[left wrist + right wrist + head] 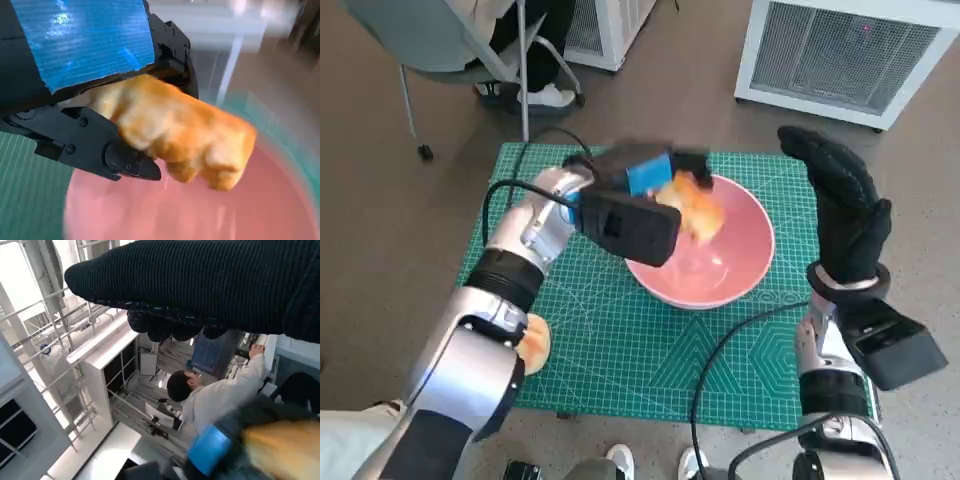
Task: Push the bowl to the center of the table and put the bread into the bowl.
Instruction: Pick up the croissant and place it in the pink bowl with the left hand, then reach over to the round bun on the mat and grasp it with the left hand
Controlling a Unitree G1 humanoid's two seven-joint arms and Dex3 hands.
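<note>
A pink bowl [720,270] stands on the green cutting mat [620,350], a little right of its middle. My left hand [645,175] hovers over the bowl's left rim and holds a golden piece of bread [695,208] above the bowl's inside. In the left wrist view the bread [180,130] lies between the black fingers [95,145] with the bowl [200,210] blurred below it. My right hand [840,200], in the black glove, is raised just right of the bowl with its fingers together and holds nothing. The glove [210,280] fills the top of the right wrist view.
A second piece of bread [535,342] lies on the mat by my left forearm. A chair [450,50] and a person's feet stand beyond the table's far left. White appliances [840,55] stand behind. A person [220,395] shows in the right wrist view.
</note>
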